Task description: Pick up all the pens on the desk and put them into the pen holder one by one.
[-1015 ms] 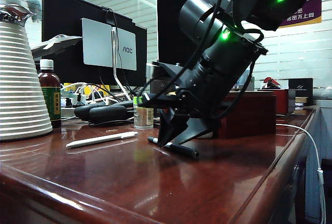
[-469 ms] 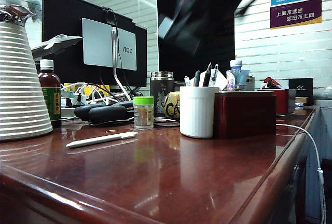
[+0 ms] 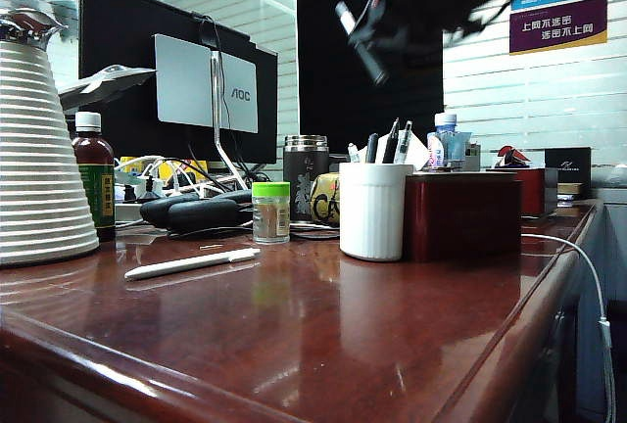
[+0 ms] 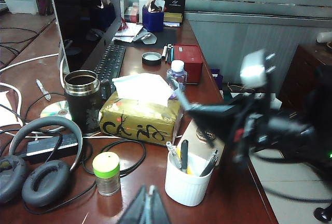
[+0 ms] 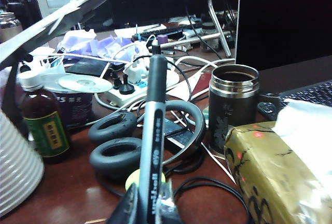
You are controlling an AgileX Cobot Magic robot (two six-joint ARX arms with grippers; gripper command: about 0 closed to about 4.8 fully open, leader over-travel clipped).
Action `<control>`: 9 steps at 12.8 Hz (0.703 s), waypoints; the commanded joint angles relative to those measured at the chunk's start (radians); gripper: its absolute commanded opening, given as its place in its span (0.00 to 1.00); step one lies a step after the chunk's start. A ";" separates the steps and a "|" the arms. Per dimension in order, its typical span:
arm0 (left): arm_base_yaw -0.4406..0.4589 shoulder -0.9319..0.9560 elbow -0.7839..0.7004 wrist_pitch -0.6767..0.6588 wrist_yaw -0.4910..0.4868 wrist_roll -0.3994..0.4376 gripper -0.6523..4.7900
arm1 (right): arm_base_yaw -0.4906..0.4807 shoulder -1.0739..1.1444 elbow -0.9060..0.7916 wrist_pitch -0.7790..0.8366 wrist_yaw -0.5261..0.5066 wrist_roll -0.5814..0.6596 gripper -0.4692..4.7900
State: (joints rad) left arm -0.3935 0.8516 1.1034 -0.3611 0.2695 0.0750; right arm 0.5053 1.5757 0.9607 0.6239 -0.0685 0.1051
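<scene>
Dark grey with a silver-white section, the pen (image 5: 154,130) is clamped between the jaws of the right gripper (image 5: 148,208), its barrel sticking out on both sides of the fingertips. In the exterior view that gripper (image 3: 377,22) is a blurred dark mass high above the pen holder (image 3: 371,212), with the pen (image 3: 361,41) slanting down out of it toward the cup. Holding the pen partway along its barrel leaves the long free part ready to be aimed into the holder's mouth, which I judge to be the step now in hand.

White and finely ribbed, the pen holder stands on the bench (image 3: 323,345) touching or just beside the dark red box (image 3: 465,217), and several pens already stand in it, so the opening is partly taken up; the free end will need a gap between them.

Left of the pen holder, lying flat on the bench and well apart from it, is the white pen (image 3: 191,263), not yet picked up.

Only the tips of the left gripper (image 4: 150,206) show in its wrist view, pressed together with nothing between them, parked on the near side of the pen holder (image 4: 188,185) and out of the other arm's way.
</scene>
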 commanded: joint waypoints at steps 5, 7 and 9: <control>-0.001 -0.002 0.004 0.011 0.004 0.003 0.11 | -0.007 0.136 0.003 0.128 0.003 0.003 0.08; -0.001 -0.002 0.004 0.011 0.005 0.003 0.11 | -0.016 0.154 0.003 0.127 0.006 0.003 0.08; -0.001 -0.002 0.004 0.011 0.005 0.003 0.11 | -0.023 0.158 0.003 0.106 0.010 -0.001 0.08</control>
State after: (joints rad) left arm -0.3935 0.8520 1.1034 -0.3611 0.2695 0.0750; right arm 0.4820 1.7355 0.9604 0.7223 -0.0601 0.1047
